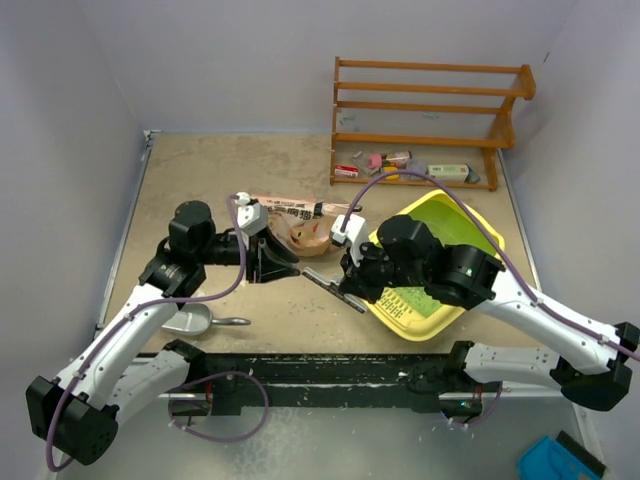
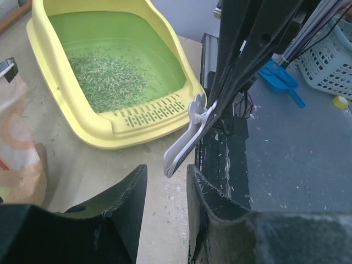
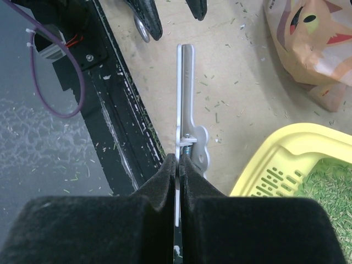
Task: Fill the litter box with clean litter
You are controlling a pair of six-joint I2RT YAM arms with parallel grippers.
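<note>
Litter box [image 1: 482,228] lies right of centre, its middle hidden in the top view by the right arm [image 1: 450,268]; the left wrist view shows clean litter [image 2: 110,77] scattered thinly over its green floor. Right gripper [image 3: 179,164] is clamped on a white spring clip [image 3: 186,82], the clip's two ends sticking out past the pads. Left gripper [image 2: 165,176] stands parted around nothing, and the printed bag [image 2: 19,143] is cut off at that view's left edge.

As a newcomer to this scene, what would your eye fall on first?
The yellow litter box on the right stands out, only a thin scatter of litter on its green floor. Left of it, the right gripper is shut on a white clip, near the tan bag.
</note>
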